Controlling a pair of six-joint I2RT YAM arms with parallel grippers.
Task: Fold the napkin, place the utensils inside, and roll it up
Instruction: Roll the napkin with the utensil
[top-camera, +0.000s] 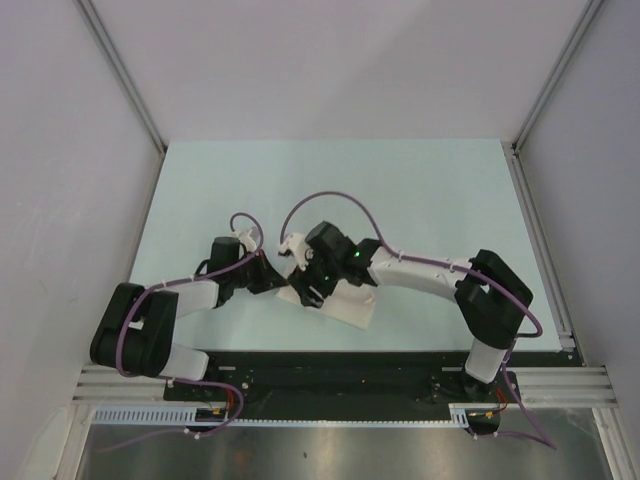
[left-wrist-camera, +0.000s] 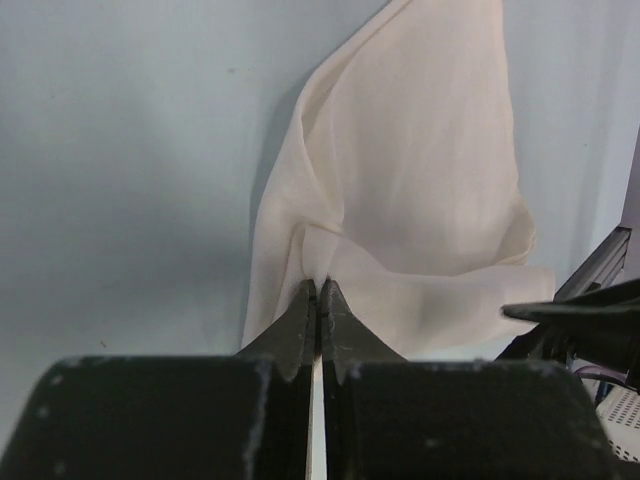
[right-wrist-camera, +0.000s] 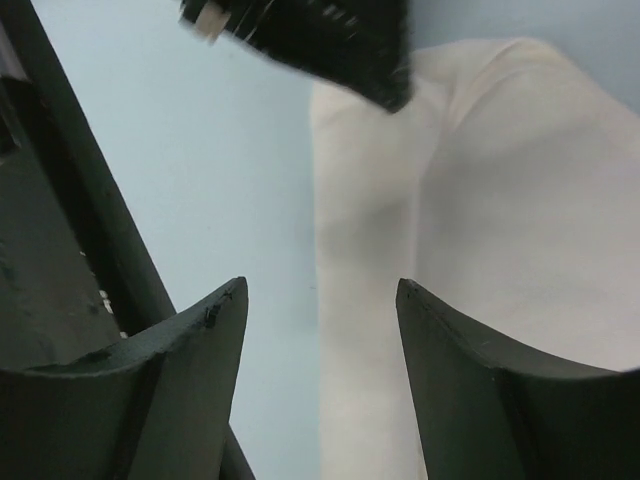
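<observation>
1. The left hand is clenched, its two fingers pressed together on a bunched edge of the napkin, which puckers up at the grip
2. The napkin is white and creased, lying loosely folded on the pale counter, toward the near edge and between the two arms
3. The right hand is released, its fingers well apart with nothing between them, hanging over the napkin's edge
4. Both hands are close together above the cloth
</observation>
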